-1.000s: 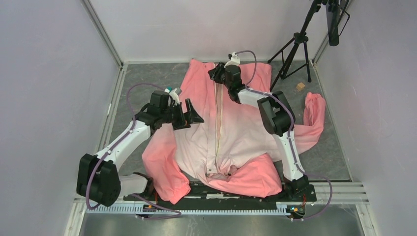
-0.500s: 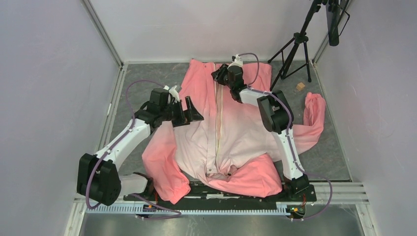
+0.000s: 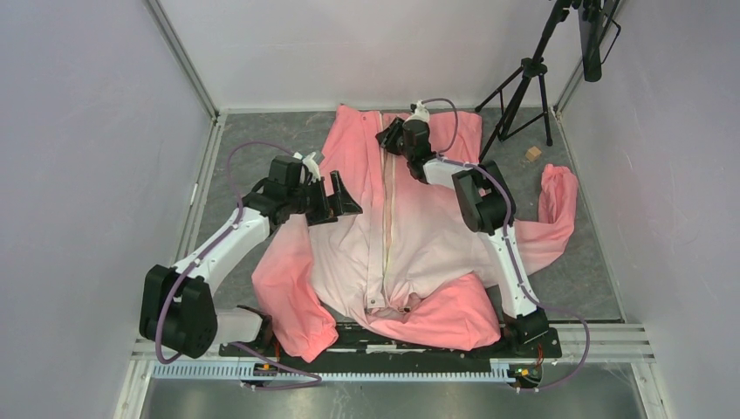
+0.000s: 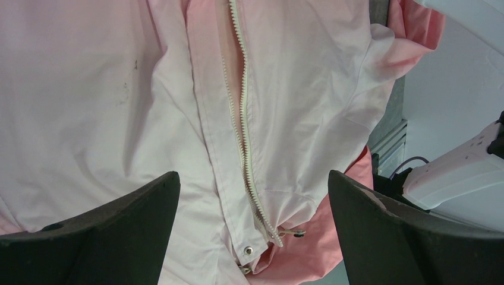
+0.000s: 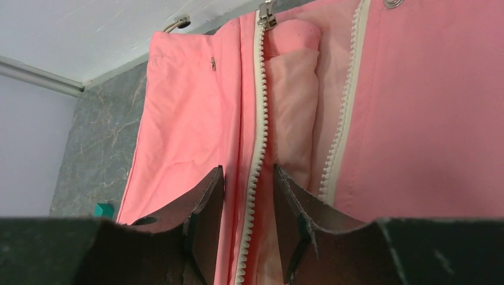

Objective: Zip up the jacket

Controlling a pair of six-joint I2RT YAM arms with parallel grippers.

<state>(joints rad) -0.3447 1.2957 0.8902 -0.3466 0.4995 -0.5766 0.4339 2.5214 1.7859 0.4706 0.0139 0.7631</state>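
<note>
The salmon-to-pale-pink jacket point(image 3: 436, 236) lies spread on the grey table, its cream zipper point(image 3: 388, 227) running from far to near, unzipped. My right gripper point(image 3: 390, 138) is low over the far end. In the right wrist view its jaws point(image 5: 248, 172) stand slightly apart, straddling one zipper strip point(image 5: 257, 119) without clamping it. A metal slider point(image 5: 265, 15) sits at the far end of that strip. My left gripper point(image 3: 336, 199) hovers wide open and empty over the jacket, left of the zipper. The left wrist view shows both zipper rows point(image 4: 243, 119) parted above a snap point(image 4: 248, 250).
A black tripod point(image 3: 524, 87) stands at the far right. A small tan object point(image 3: 531, 154) lies near it. The jacket's right sleeve point(image 3: 558, 209) sprawls toward the right wall. White walls close in both sides. A small teal object point(image 5: 103, 209) lies left of the jacket.
My right gripper has moved down at the zipper's far end. My left gripper has stayed in place, still open above the jacket.
</note>
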